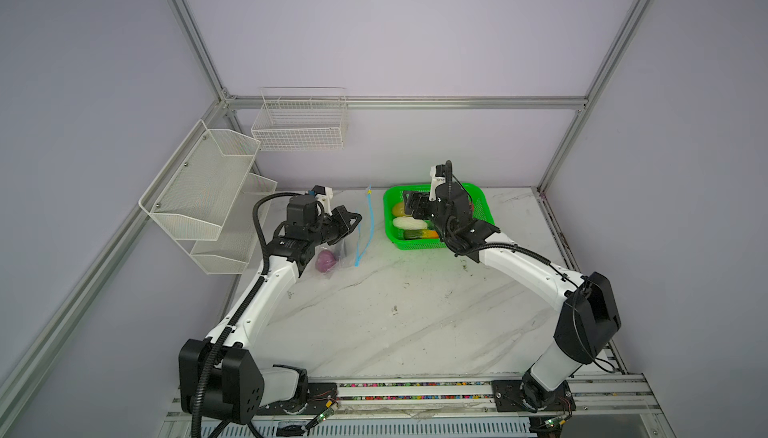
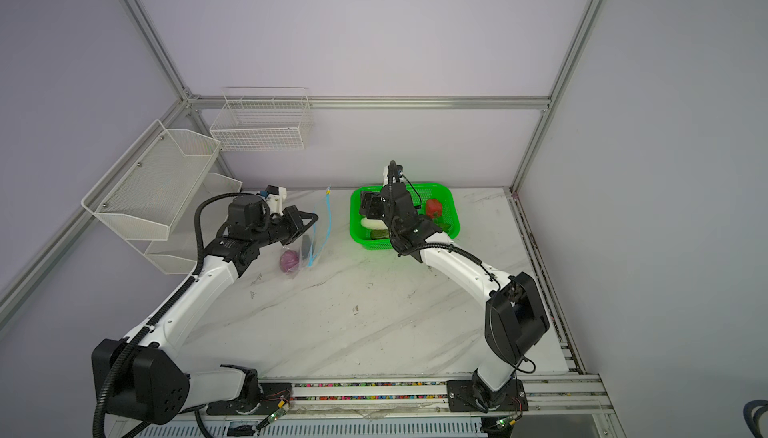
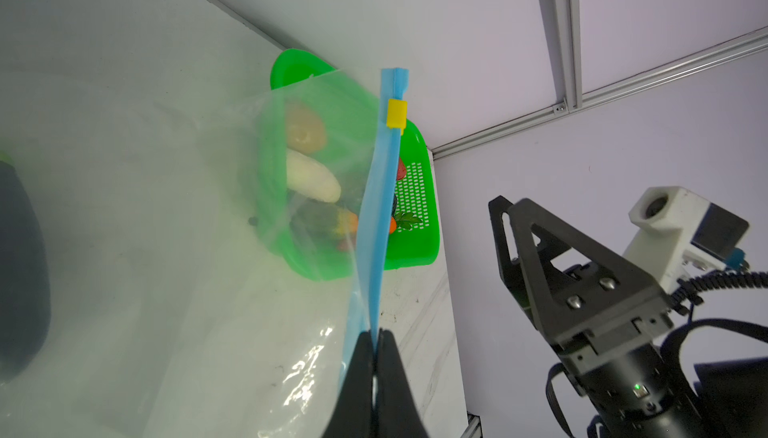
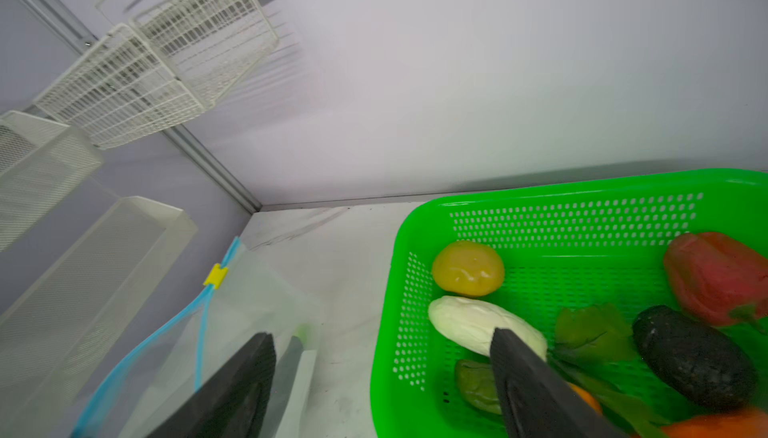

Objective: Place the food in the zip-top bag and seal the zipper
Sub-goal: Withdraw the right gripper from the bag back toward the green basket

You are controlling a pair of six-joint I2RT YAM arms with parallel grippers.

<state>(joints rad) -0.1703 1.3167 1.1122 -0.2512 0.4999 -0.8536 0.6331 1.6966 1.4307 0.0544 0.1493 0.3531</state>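
Care with the white oblong [image 4: 469,323] is the main point now, I judge: the right claw [image 4: 380,334] stands with its jaws wide apart and nothing between them, one finger just over this piece and the other beyond the rim of the green basket [image 4: 540,190], on the bag's side. For a good pick the claw should shift until both fingers stand at the two long sides of the oblong, then go down before it closes. The piece looks smooth and rounded, so a grip near its end may slip. The left claw [image 3: 376,334] is closed tight on the zipper [image 3: 384,190] and holds one lip of the zip-top bag [image 3: 208,248] lifted, so the mouth gapes toward the right claw. The bag is clear and crinkly, with shiny folds; its light blue strip runs away from the left claw to a small yellow slider [image 3: 396,113] at the far end. A purple onion [image 1: 326,260] lies inside, below the left claw.
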